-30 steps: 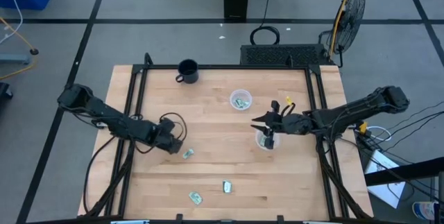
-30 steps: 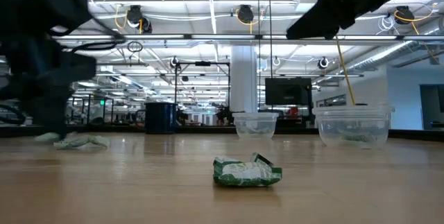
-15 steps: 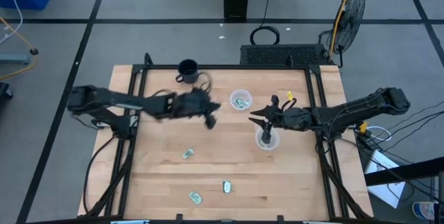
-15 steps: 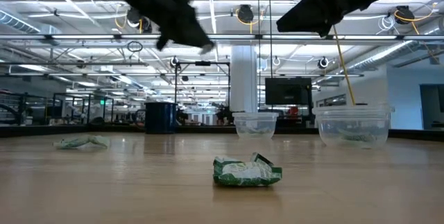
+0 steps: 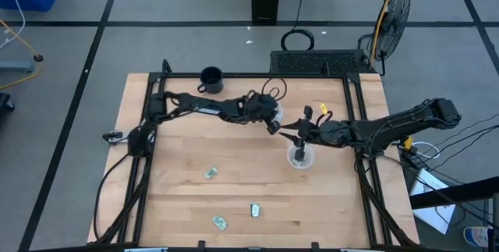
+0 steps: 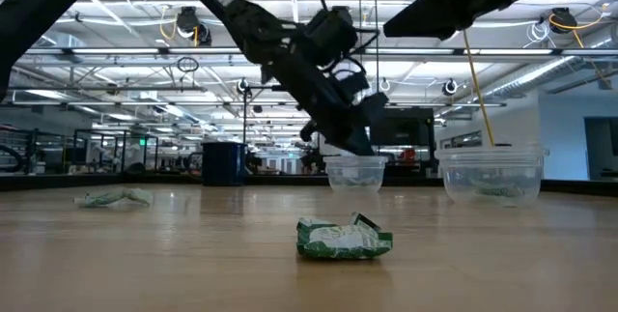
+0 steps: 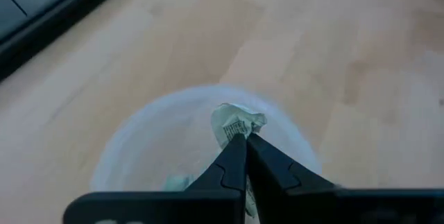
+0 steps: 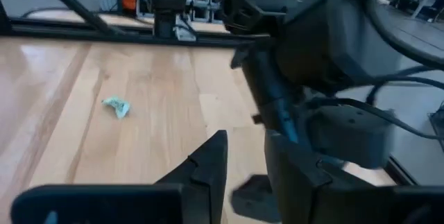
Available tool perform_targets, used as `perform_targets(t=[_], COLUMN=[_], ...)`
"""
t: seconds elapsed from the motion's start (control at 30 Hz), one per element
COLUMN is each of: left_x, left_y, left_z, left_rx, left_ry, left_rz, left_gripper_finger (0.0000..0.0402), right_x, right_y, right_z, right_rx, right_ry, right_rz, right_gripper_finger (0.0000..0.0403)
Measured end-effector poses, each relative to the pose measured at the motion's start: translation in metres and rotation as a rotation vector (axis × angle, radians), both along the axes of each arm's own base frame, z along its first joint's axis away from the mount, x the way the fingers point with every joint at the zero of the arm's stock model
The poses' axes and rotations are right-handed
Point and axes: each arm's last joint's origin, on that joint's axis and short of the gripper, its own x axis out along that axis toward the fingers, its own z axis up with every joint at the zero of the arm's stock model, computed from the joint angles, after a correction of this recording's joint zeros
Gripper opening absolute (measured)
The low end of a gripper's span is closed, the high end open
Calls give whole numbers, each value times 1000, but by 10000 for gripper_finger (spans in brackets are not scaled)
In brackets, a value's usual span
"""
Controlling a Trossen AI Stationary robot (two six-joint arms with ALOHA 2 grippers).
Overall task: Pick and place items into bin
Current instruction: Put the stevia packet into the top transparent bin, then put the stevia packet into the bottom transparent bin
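- Black mug (image 5: 210, 79) sits at the far edge of the wooden surface (image 5: 179, 197), close beside the left arm.
- Three packets lie loose on the near half: one (image 5: 210, 173) mid-left, two near the front edge (image 5: 220, 221) (image 5: 254, 210).
- Left claw (image 5: 272, 123) reaches across over the far clear cup (image 5: 270, 112), clenched on a crumpled packet (image 7: 236, 123) held above the cup's mouth; another packet (image 7: 177, 182) lies inside.
- Right claw (image 5: 292, 135) hovers high above the nearer clear cup (image 5: 299, 158), fingers parted, grasping nothing; green wrapping (image 6: 497, 193) shows at that cup's bottom.
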Motion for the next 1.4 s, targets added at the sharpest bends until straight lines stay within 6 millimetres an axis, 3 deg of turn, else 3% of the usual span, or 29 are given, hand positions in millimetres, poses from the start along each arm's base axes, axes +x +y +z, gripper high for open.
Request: perform_targets(t=[0.33, 0.7, 0.77, 1.03, 1.23, 1.4], left_x=[-3, -4, -6, -25, -67, -109], left_y=[12, 8, 7, -10, -15, -31], left_z=[-9, -11, -4, 75, 143, 199], left_rx=[-35, -38, -57, 18, 96, 111], left_ry=[43, 80, 71, -11, -23, -104], left_rz=[15, 1, -24, -123, -92, -110], left_gripper_finger=[9, 126, 137, 142, 143, 143], right_x=[-1, -1, -1, -9, -16, 4], right_y=[0, 0, 0, 14, 38, 57], right_z=[-3, -4, -4, 5, 15, -4], right_rx=[4, 10, 9, -17, 47, 4], right_ry=[32, 35, 38, 0, -68, -42], right_rz=[-2, -4, -4, 76, 326, 507], right_gripper_finger=[89, 89, 89, 89, 89, 103])
